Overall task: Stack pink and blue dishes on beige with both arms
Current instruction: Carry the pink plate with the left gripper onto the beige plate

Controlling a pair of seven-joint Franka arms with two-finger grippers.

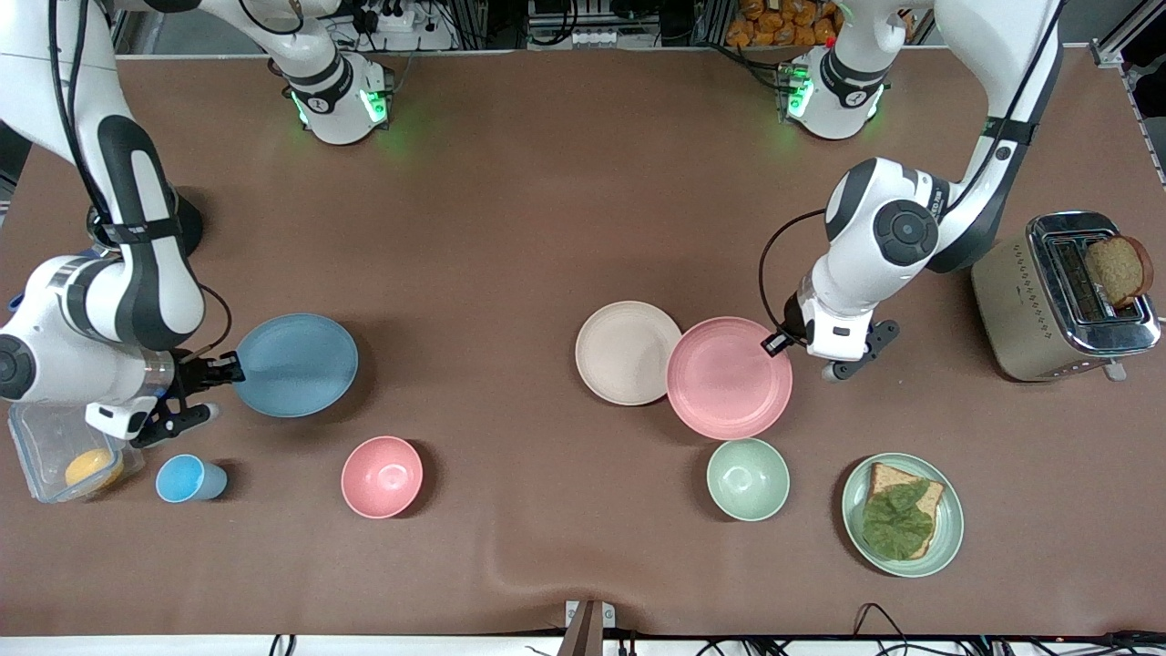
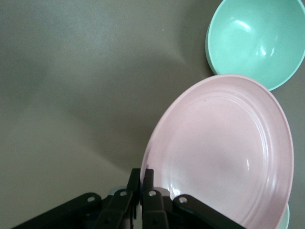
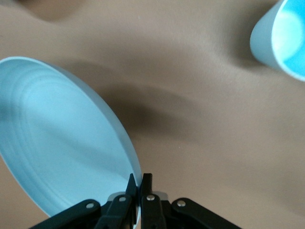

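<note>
1. the pink plate (image 1: 729, 378) is flat, round, matte pale pink, with a shallow rim and faint rings inside. it is tilted, its rim overlapping the edge of the beige plate (image 1: 627, 352), toward the left arm's end of the table.
2. the left gripper (image 1: 776, 343) has its fingers pinched narrow on the pink plate's rim; the left wrist view shows the rim (image 2: 152, 157) running down between the black fingertips.
3. the beige plate is a cream disc of the same size and shape, lying flat on the brown table (image 1: 510, 210) near the middle.
4. the blue plate (image 1: 296, 364) is light blue, matte, same build, and sits toward the right arm's end of the table, well apart from the other two. it is lifted at an angle, with a shadow under it.
5. the right gripper (image 1: 228, 369) is clamped narrow on the blue plate's rim, at the edge toward the right arm's end; the right wrist view shows the thin rim (image 3: 136, 176) caught between the fingers.
6. a green bowl (image 1: 748, 479) sits just nearer the front camera than the pink plate; a pink bowl (image 1: 383, 476) and a blue cup (image 1: 189, 478) sit nearer the camera than the blue plate.
7. a green plate (image 1: 947, 538) with bread and a leaf lies beside the green bowl; a toaster (image 1: 1048, 301) with a slice stands at the left arm's end.
</note>
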